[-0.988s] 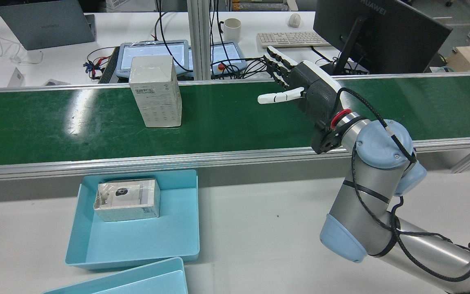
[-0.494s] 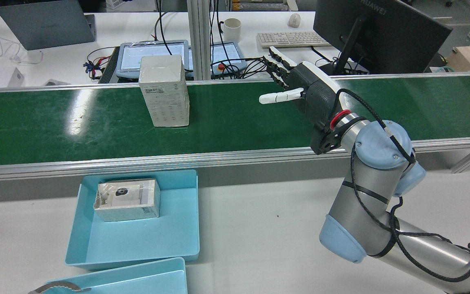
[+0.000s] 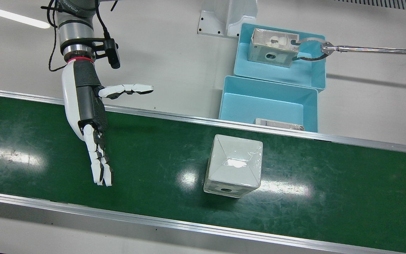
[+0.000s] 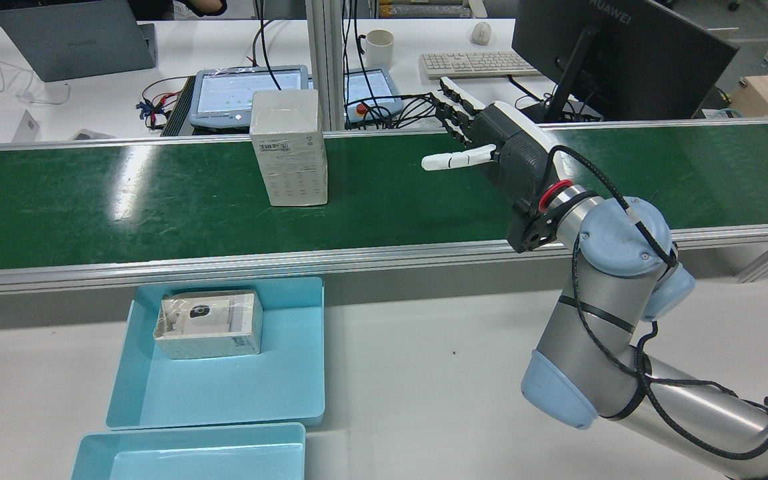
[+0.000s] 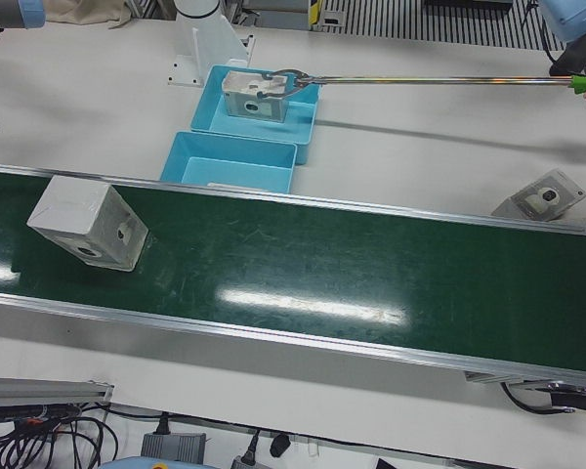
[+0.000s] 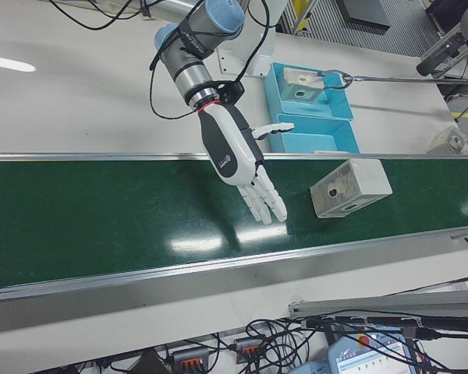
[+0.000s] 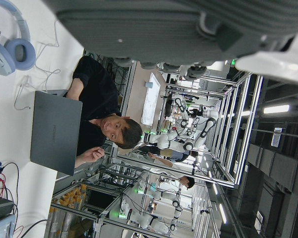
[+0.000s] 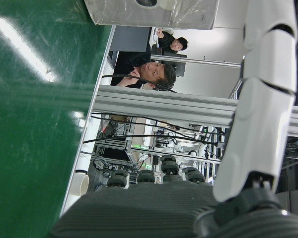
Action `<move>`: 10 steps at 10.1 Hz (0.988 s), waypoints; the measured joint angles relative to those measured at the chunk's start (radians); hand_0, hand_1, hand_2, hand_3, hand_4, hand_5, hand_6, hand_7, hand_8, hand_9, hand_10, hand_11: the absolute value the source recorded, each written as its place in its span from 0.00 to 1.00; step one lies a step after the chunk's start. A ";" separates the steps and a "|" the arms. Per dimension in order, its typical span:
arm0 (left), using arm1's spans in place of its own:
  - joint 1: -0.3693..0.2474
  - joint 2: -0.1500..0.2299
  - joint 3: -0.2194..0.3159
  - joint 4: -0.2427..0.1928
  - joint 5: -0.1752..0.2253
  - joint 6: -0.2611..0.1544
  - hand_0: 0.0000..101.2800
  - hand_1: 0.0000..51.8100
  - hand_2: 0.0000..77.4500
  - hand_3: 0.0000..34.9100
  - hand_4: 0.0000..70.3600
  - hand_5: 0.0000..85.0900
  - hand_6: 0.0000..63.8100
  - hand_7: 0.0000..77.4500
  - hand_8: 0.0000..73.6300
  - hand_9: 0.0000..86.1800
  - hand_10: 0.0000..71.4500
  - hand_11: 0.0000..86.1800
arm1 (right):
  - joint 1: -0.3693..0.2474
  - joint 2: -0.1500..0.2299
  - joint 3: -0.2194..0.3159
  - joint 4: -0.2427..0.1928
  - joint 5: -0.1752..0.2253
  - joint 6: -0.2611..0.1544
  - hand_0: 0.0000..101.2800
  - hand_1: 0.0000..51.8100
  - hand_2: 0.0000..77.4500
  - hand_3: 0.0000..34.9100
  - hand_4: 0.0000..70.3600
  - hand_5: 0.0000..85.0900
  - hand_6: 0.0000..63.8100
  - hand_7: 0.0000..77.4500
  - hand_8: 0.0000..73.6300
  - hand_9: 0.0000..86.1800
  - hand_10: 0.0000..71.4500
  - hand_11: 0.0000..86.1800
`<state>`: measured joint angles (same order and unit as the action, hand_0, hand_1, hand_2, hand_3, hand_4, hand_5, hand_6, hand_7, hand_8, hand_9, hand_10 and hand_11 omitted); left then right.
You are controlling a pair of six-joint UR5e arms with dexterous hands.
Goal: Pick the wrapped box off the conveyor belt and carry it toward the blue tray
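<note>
The wrapped box (image 4: pixel 289 148) stands upright on the green belt (image 4: pixel 124 207), well apart from the right hand (image 4: pixel 491 143), with bare belt between them. The right hand hangs over the belt holding nothing, fingers (image 3: pixel 99 165) stretched straight and the thumb (image 3: pixel 125 89) stuck out sideways toward the box.

The front view shows the box's foil-folded top (image 3: pixel 236 162) and a long grabber tool (image 3: pixel 330 47) reaching a small box (image 3: pixel 273 42) in the far blue tray (image 3: pixel 315 76); the rear view shows a different small box (image 4: pixel 209 325), in the tray nearer the belt, but no tool. The left-front and right-front views show another small box (image 5: pixel 542 195) on the desk (image 5: pixel 420 147).

The left hand (image 7: pixel 188 29) appears only in its own view, too close to tell its state.

The box sits between the belt's two metal rails (image 3: pixel 189 225), nearer the operators' side, touching neither.
</note>
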<state>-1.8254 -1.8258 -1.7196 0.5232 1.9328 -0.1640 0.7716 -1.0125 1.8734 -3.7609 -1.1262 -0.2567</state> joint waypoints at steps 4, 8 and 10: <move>0.000 0.000 0.000 0.000 0.000 0.000 0.00 0.00 0.01 0.00 0.00 0.01 0.00 0.00 0.00 0.00 0.01 0.00 | 0.000 0.015 -0.019 0.007 0.001 0.000 0.44 0.23 0.15 0.09 0.00 0.01 0.00 0.00 0.01 0.01 0.03 0.06; 0.000 0.000 0.000 0.000 0.000 0.000 0.00 0.00 0.01 0.00 0.00 0.01 0.00 0.00 0.00 0.00 0.00 0.00 | -0.003 0.028 -0.033 0.006 0.002 -0.001 0.44 0.23 0.15 0.09 0.00 0.01 0.00 0.01 0.01 0.01 0.05 0.06; 0.000 0.000 0.000 0.000 0.000 0.000 0.00 0.00 0.01 0.00 0.00 0.01 0.00 0.00 0.00 0.00 0.00 0.00 | -0.001 0.029 -0.037 0.006 0.002 0.000 0.44 0.23 0.15 0.09 0.00 0.01 0.00 0.01 0.01 0.01 0.05 0.06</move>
<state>-1.8254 -1.8258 -1.7196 0.5232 1.9328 -0.1640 0.7706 -0.9836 1.8360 -3.7548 -1.1244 -0.2569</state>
